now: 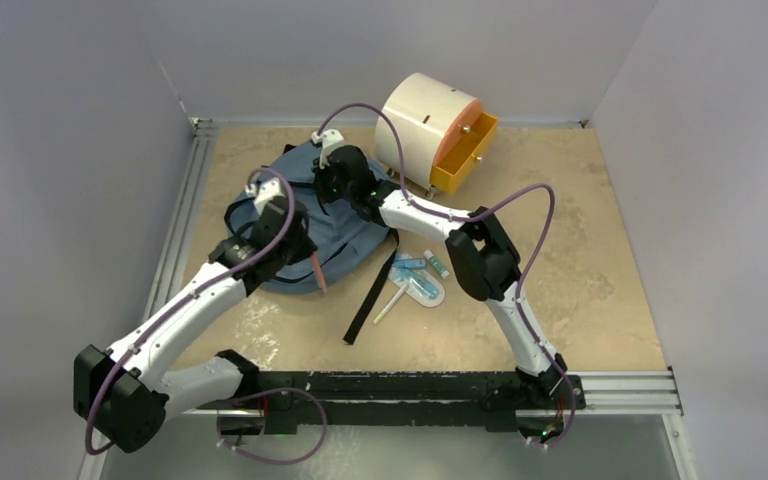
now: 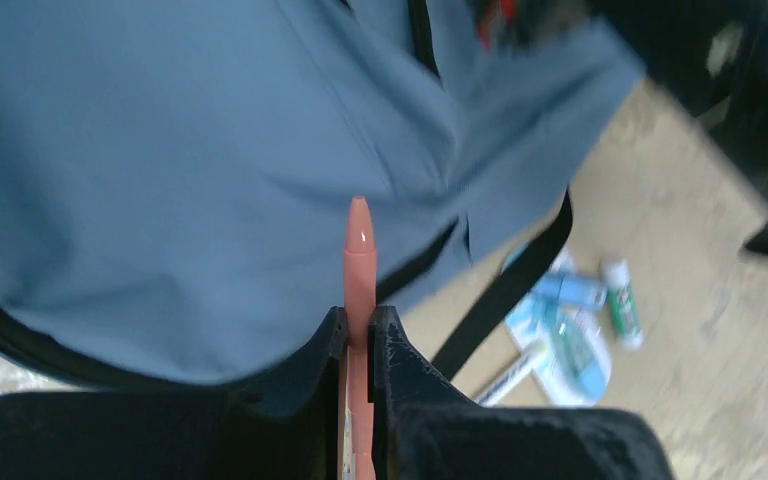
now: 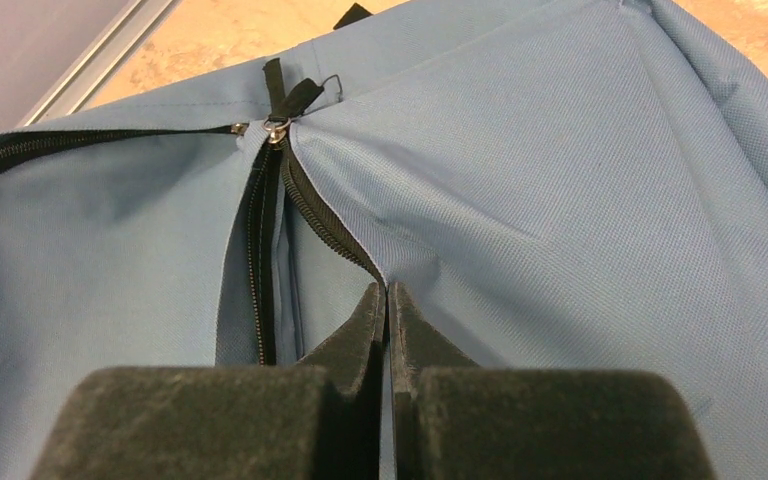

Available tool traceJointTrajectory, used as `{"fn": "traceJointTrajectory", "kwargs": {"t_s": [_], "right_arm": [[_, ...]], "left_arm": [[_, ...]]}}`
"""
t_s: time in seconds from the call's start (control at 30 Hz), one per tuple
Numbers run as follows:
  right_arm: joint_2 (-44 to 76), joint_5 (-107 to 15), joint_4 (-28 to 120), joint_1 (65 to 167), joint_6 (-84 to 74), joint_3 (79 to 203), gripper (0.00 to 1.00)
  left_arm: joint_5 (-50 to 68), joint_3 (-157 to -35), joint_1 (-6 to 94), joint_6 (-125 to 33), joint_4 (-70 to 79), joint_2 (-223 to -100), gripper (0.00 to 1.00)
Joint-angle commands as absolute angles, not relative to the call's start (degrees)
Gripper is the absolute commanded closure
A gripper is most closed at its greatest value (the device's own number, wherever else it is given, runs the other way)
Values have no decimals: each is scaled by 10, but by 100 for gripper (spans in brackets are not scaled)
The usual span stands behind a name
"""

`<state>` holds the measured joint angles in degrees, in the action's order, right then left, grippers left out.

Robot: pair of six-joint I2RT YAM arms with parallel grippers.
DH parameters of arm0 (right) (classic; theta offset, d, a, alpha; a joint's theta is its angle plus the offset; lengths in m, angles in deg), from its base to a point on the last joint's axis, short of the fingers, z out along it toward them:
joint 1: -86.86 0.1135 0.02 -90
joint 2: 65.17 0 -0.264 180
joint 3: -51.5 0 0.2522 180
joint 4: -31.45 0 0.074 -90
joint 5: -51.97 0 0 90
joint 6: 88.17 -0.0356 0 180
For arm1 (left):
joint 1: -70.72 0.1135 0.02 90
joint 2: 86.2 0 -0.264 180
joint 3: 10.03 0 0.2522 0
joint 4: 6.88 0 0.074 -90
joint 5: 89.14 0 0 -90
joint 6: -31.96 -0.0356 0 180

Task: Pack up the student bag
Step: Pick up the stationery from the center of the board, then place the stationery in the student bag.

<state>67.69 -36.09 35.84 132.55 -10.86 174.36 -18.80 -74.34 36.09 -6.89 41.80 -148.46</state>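
From above, the student bag (image 1: pixel 345 235) is lying flat on the table (image 1: pixel 580 250) left of centre, in front of a cream cabinet (image 1: pixel 422 118) with an orange drawer (image 1: pixel 463 152), and both arms are reaching over it. One black strap (image 1: pixel 370 300) is trailing toward a small pile of stationery that includes a glue stick (image 1: pixel 436 263). The left gripper (image 1: pixel 310 258) is hovering over the bag's near edge and carrying a coral pen (image 1: pixel 318 272). In the left wrist view, the left gripper (image 2: pixel 359 335) is clamping that pen (image 2: pixel 359 250) between closed fingers, its tip pointing across the slate-blue fabric (image 2: pixel 160 150). In the right wrist view, the right gripper (image 3: pixel 388 305) is pinching the bag's cloth (image 3: pixel 560 180) right at the edge of the partly open zipper (image 3: pixel 263 250), below the zipper slider (image 3: pixel 278 128). The bag is looking light, limp and prone to sagging shut, so the stiffened zipper edge is likely the best hold for lifting the mouth open. The slim, smooth pen is probably apt to pivot if it is pressed against the fabric.
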Motion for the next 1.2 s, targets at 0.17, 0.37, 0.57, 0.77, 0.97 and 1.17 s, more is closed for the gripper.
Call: {"fn": "traceJointTrajectory", "kwargs": {"t_s": [0.17, 0.37, 0.57, 0.77, 0.97, 1.17], "right_arm": [[610, -379, 313, 1326, -124, 1734, 100], [593, -379, 315, 1326, -115, 1743, 100], [585, -393, 318, 1326, -117, 1749, 100], [583, -396, 323, 1326, -128, 1749, 100], [581, -393, 325, 1326, -140, 1749, 100], [581, -393, 327, 1326, -146, 1752, 100]], "left_arm": [[-73, -868, 539, -175, 313, -1552, 100], [-24, -891, 609, -146, 273, -1610, 100], [-27, -840, 656, -32, 191, -1631, 100], [-6, -853, 666, 28, 176, -1682, 100], [-49, -836, 666, 98, 178, -1698, 100], [-79, -859, 665, 169, 232, -1724, 100]]}}
